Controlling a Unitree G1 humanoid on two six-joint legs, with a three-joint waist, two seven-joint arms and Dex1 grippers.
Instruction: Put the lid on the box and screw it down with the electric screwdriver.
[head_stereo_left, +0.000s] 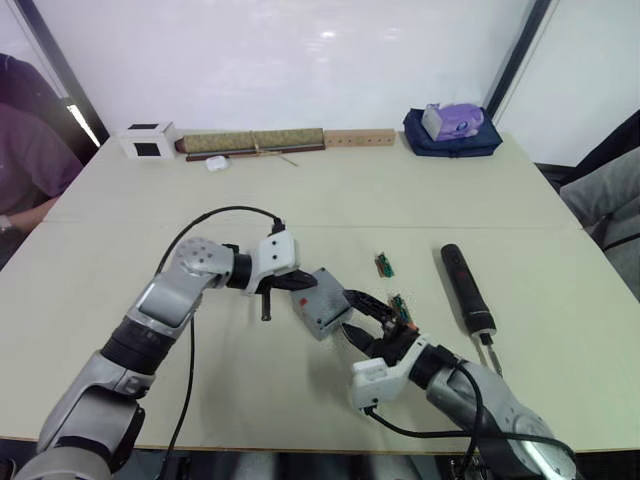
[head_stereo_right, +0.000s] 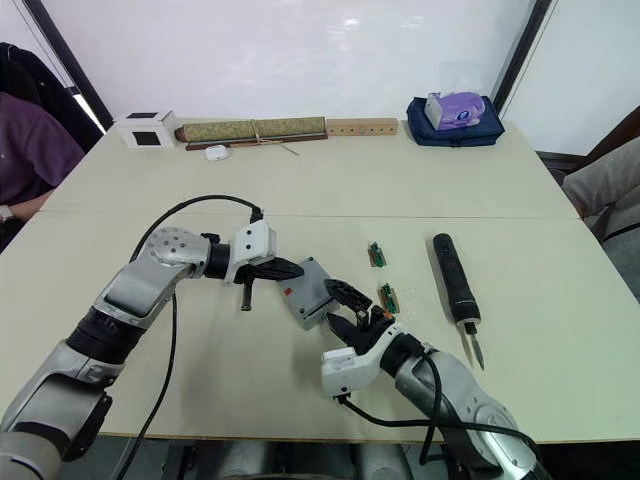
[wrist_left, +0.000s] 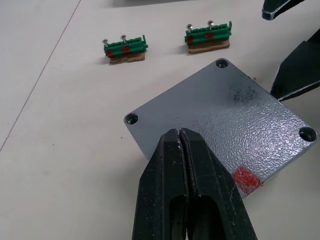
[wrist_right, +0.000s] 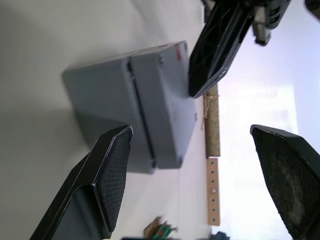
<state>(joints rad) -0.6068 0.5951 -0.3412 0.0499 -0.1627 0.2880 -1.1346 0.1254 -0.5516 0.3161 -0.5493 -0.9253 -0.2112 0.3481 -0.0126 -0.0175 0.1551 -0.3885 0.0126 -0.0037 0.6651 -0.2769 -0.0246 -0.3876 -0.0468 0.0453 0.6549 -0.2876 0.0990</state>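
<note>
The electric screwdriver (head_stereo_right: 454, 281) lies flat on the table (head_stereo_right: 520, 190), off to the robot's right. Its long side runs away from the robot and back, with the thin silver bit (head_stereo_right: 476, 347) at the end nearer the robot. No gripper touches it. The box (wrist_right: 107, 107) sits near the middle of the table with the lid (wrist_left: 225, 120) already on top of it, and a thin line shows where the two meet. A red mark sits near one corner of the lid. The left gripper (wrist_left: 180, 137) has its two black fingers pressed tight together, with the tips right at one edge of the lid. The right gripper (wrist_right: 192, 140) has its fingers spread wide, and it points at the side of the box, close to it but not holding it. Two small green screw holders (wrist_left: 125, 48) lie on the table between the box and the screwdriver.
</note>
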